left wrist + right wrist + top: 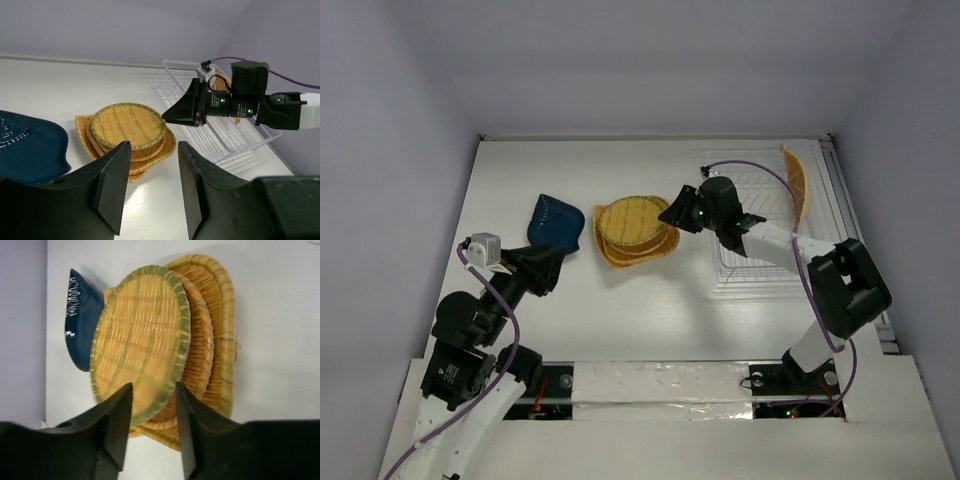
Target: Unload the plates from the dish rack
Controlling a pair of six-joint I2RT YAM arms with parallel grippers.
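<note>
The clear wire dish rack (760, 265) stands at the right with one orange leaf-shaped plate (796, 183) upright at its far edge. A stack of orange woven plates (655, 250) lies on the table, with the yellow-green rimmed plate (630, 220) on top. The dark blue plate (555, 222) lies to its left. My right gripper (672, 212) is open and empty, just above the stack's right edge; its wrist view shows the yellow-green plate (140, 340) between its tips. My left gripper (555, 262) is open and empty, near the blue plate.
The left wrist view shows the stack (130, 127), the blue plate (25, 145), the rack (235, 140) and the right gripper (172, 115) hovering between them. Walls close in the table on three sides.
</note>
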